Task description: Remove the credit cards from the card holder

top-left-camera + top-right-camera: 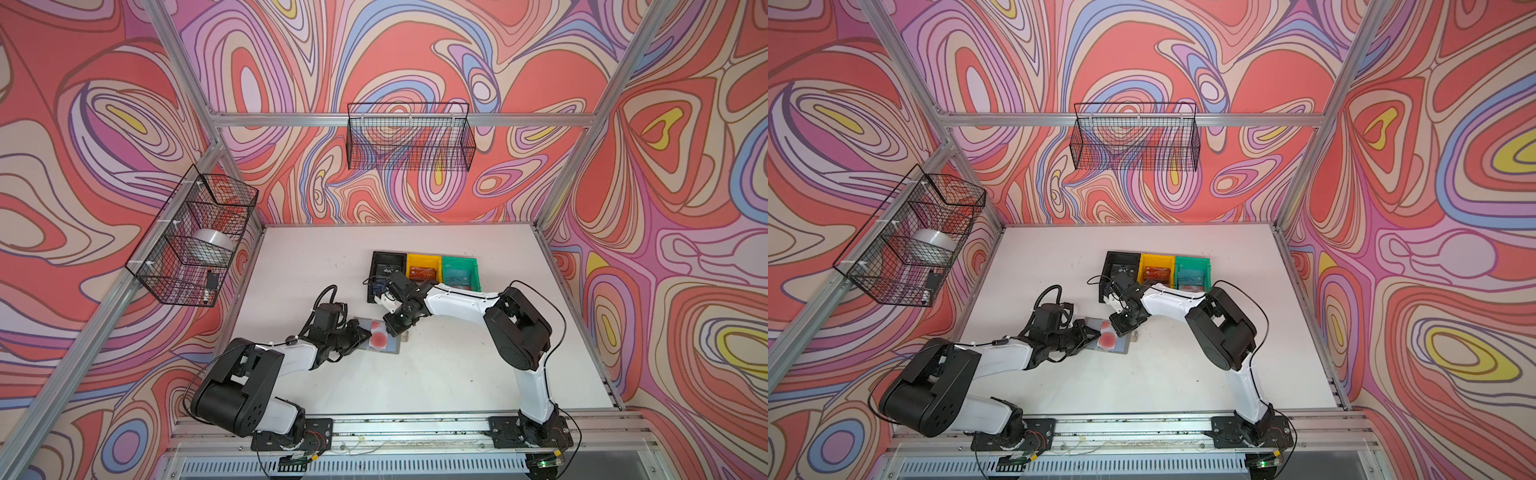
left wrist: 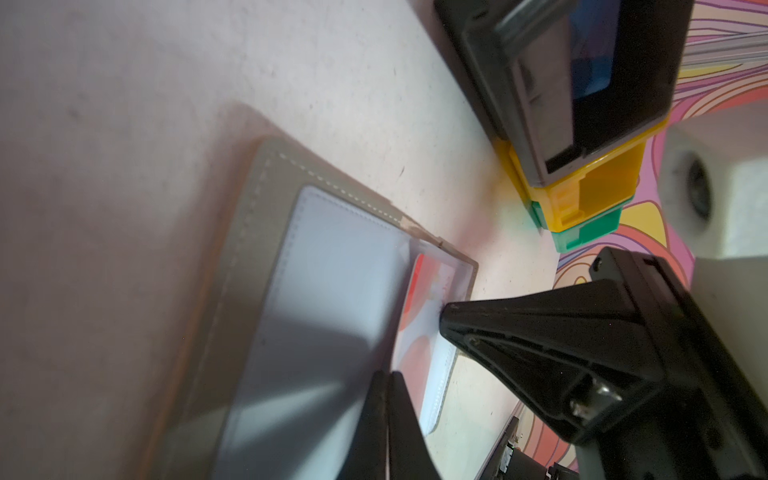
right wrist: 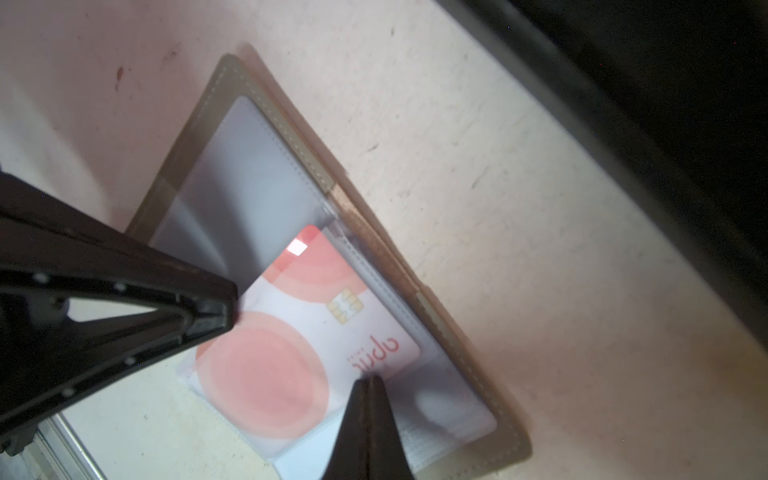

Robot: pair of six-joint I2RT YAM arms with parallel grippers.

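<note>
The grey card holder [image 1: 392,348] [image 1: 1121,347] lies open on the white table. One clear sleeve holds a pale credit card with red circles [image 1: 379,340] [image 3: 270,374], partly out of the sleeve. My left gripper [image 1: 368,332] [image 2: 386,374] is shut on the edge of the pale card. My right gripper [image 1: 394,330] [image 3: 372,378] is shut, its tips resting on the card beside the printed word. A dark red card [image 1: 422,274] lies in the yellow bin and a bluish card [image 1: 457,279] in the green bin.
Black [image 1: 388,253], yellow [image 1: 424,257] and green [image 1: 459,259] bins stand in a row just behind the holder, under the right arm. Wire baskets hang on the left wall [image 1: 191,237] and on the back wall [image 1: 409,137].
</note>
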